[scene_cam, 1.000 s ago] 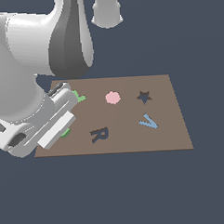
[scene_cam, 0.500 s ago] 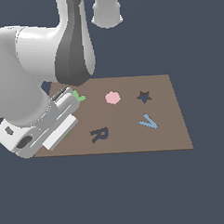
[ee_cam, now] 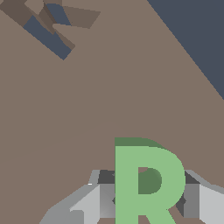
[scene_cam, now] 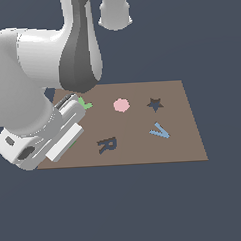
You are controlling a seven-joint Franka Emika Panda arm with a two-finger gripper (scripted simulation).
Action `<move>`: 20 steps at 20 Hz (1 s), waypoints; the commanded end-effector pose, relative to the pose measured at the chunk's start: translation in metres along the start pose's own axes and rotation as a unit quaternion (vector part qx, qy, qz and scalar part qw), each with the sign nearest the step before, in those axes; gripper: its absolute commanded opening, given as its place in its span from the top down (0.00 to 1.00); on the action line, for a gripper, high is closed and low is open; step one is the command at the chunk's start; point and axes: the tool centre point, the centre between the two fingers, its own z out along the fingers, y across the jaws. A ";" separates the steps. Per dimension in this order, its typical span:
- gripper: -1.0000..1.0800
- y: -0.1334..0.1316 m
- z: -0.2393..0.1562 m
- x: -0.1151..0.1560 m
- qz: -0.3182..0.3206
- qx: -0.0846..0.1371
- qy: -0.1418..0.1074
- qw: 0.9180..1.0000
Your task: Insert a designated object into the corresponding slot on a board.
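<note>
One small green R (ee_cam: pixel 146 183), lower centre of the wrist pic; I judge it light, stiff, thin. Gripper (ee_cam: pixel 146 199) fingers sit apart, flanking it; contact unclear. Best hold: flat sides.

Flat, even simulator lighting; sharp renders, no glare, faint shadows.
</note>
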 end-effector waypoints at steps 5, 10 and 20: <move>1.00 0.000 0.000 0.003 -0.008 0.000 0.000 1.000; 1.00 -0.001 -0.001 0.012 -0.039 0.000 0.000 0.999; 1.00 -0.011 -0.004 0.051 -0.171 0.000 0.000 0.985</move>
